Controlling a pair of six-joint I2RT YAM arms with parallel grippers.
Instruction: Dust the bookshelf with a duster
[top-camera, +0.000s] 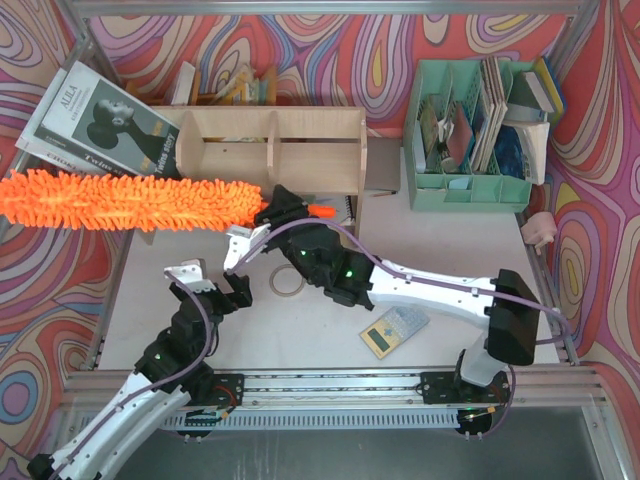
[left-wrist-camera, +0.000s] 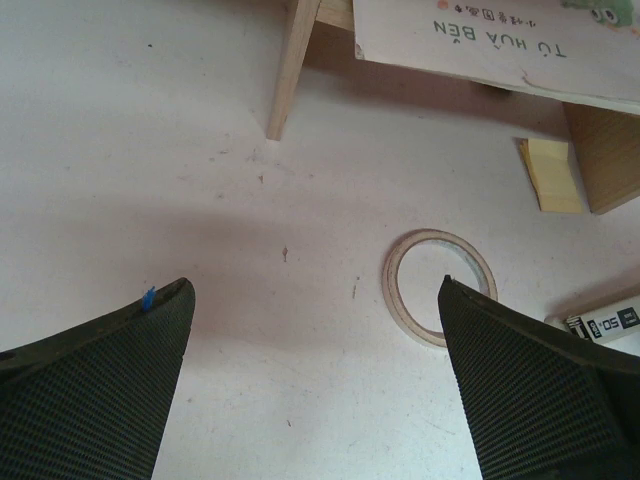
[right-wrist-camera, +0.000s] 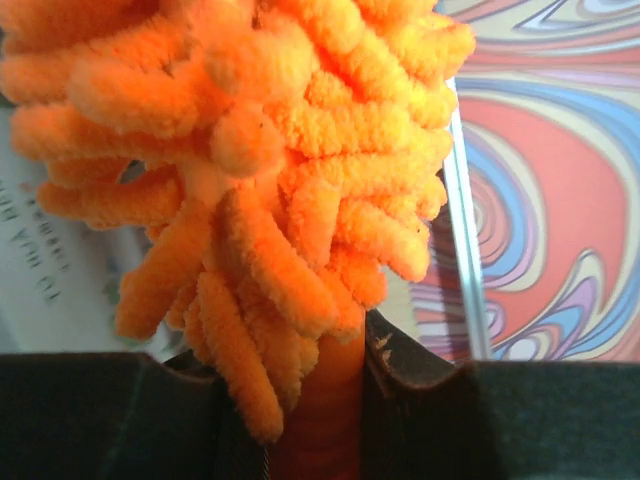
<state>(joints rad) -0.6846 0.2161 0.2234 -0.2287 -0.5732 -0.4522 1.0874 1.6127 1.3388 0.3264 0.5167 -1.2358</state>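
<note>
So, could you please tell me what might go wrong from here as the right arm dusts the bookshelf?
1. The duster reaches well past the left end of the bookshelf, over the leaning magazines; a sweep might knock them.
2. The right gripper pinches only the thin handle, so the long head may twist in its grip.
3. The left gripper hangs open close beneath the right arm; the two could collide.

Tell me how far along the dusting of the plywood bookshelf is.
Done: the right claw is shut on the stick handle of the long orange fluffy duster. In hand: its head lies along the front of the light plywood bookshelf, at its left half. Left: nothing shows any part wiped, so the whole shelf may remain. The left claw hangs open, empty.
</note>
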